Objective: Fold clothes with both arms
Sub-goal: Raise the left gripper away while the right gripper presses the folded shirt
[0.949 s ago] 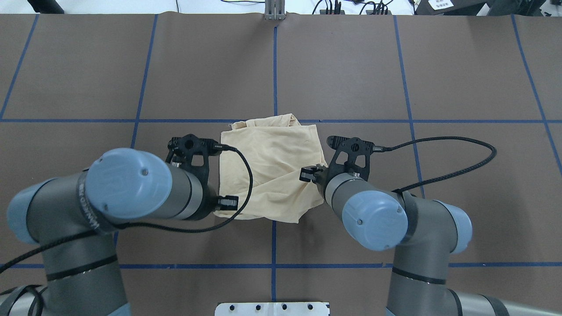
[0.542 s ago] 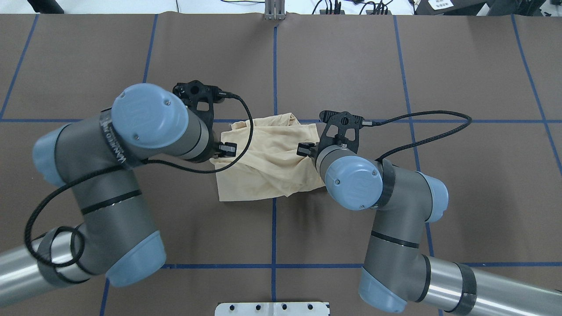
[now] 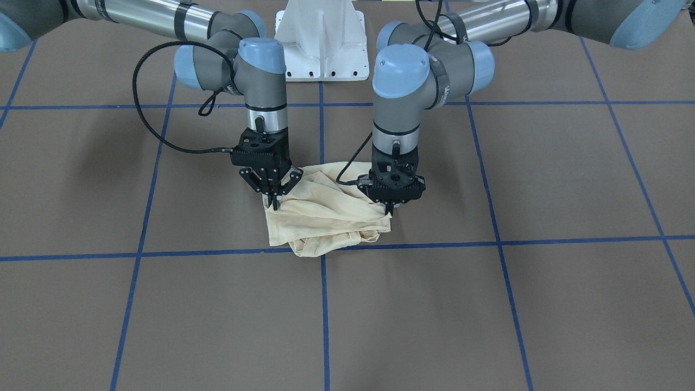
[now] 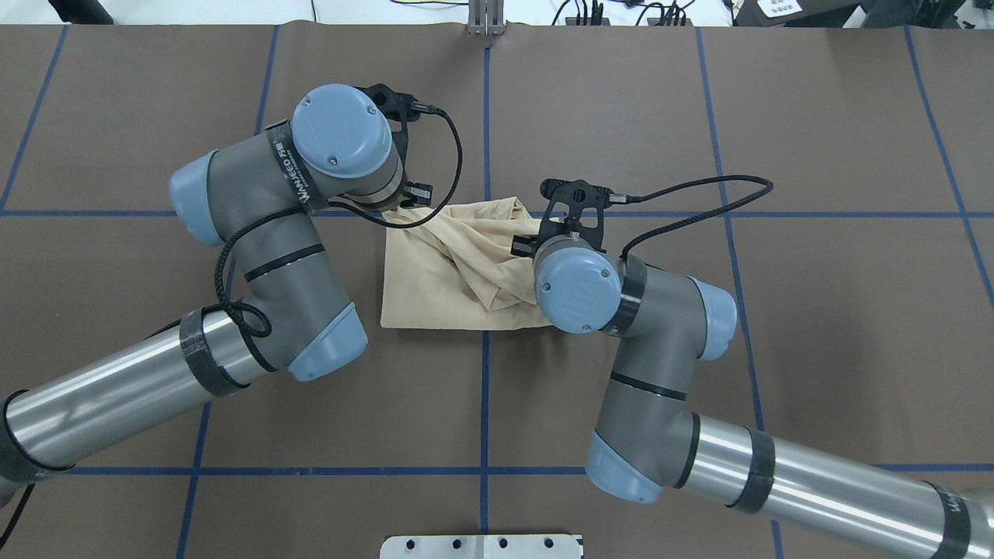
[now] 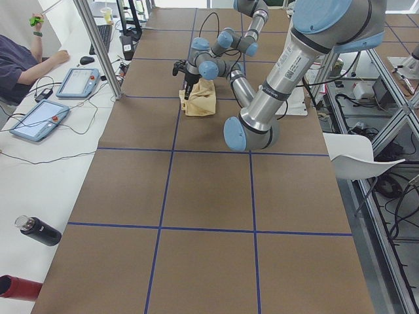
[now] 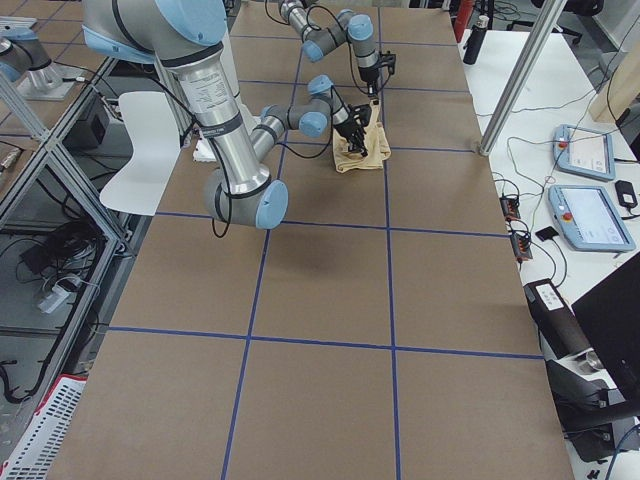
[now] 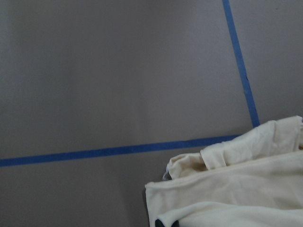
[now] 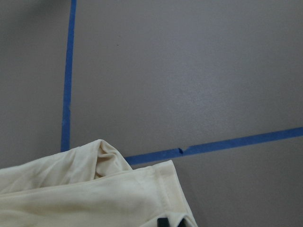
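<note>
The pale cream-yellow shirt [image 4: 446, 272] lies bunched in a small folded bundle at the table's middle, and it also shows in the front view [image 3: 326, 217]. No print or label shows. My left gripper [image 3: 389, 210] is shut on the shirt's edge at its far left corner. My right gripper [image 3: 274, 202] is shut on the shirt's edge at its far right side. Both hold fabric just above the table. In the overhead view parts of both grippers' black fingers show beside the wrists. The left wrist view shows cloth [image 7: 227, 189] at the fingertips, as does the right wrist view [image 8: 94, 189].
The brown table carries a grid of blue tape lines [image 4: 485, 466]. The white pedestal base [image 3: 321, 38] stands at the robot's edge. Black cables [image 4: 699, 190] loop beside both wrists. A side bench with tablets [image 5: 80, 82] and bottles [image 5: 39, 232] runs along the far edge.
Both arms have swung away from the robot, carrying the shirt's near corners over the bundle towards its far edge. The shirt is now more bunched, with diagonal creases.
</note>
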### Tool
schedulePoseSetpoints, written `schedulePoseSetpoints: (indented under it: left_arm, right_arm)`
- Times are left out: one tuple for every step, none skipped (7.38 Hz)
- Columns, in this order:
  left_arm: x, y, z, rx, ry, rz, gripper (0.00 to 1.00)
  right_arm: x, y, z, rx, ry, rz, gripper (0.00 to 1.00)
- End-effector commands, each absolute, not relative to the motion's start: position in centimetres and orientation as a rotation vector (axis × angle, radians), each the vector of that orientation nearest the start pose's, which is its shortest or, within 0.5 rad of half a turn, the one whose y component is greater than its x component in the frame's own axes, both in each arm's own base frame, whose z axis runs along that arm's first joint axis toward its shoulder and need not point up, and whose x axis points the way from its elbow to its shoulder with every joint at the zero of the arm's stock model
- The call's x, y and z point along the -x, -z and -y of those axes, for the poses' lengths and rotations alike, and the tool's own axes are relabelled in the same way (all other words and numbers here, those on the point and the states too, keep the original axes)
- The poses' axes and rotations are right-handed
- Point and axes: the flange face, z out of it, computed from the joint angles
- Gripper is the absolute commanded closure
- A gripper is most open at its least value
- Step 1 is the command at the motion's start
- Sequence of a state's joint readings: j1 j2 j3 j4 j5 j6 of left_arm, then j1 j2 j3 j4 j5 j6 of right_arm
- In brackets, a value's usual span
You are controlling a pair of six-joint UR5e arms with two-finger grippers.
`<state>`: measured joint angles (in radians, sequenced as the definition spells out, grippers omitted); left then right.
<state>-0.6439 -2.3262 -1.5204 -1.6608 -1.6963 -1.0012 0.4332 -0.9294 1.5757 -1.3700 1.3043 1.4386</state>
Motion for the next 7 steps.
schedulePoseSetpoints:
  left_arm:
    - [-51.6, -25.0, 57.3, -0.414, -0.017, -0.703, 0.01]
    - [-50.3, -24.9, 58.4, -0.447, -0.036, -0.72, 0.0]
    - [-47.9, -24.7, 60.0, -0.468, -0.076, -0.719, 0.0]
    - [-43.9, -26.2, 60.7, -0.477, -0.215, -0.733, 0.0]
    - [-38.3, -29.5, 60.2, -0.534, -0.313, -0.719, 0.0]
    - [-35.6, -32.2, 59.9, -0.564, -0.366, -0.717, 0.0]
    - [-35.1, -33.2, 59.8, -0.566, -0.365, -0.716, 0.0]
  right_arm:
    - [58.0, -25.6, 46.8, -0.439, -0.397, 0.723, 0.04]
    - [56.5, -25.3, 48.8, -0.424, -0.356, 0.724, 0.0]
    - [53.7, -23.3, 51.4, -0.334, -0.285, 0.783, 0.0]
    - [53.0, -20.8, 52.3, -0.29, -0.259, 0.836, 0.0]
    - [53.6, -17.5, 52.2, -0.269, -0.283, 0.825, 0.0]
    - [56.0, -14.8, 49.8, -0.22, -0.326, 0.8, 0.0]
    - [59.2, -13.9, 46.9, -0.222, -0.333, 0.776, 0.0]
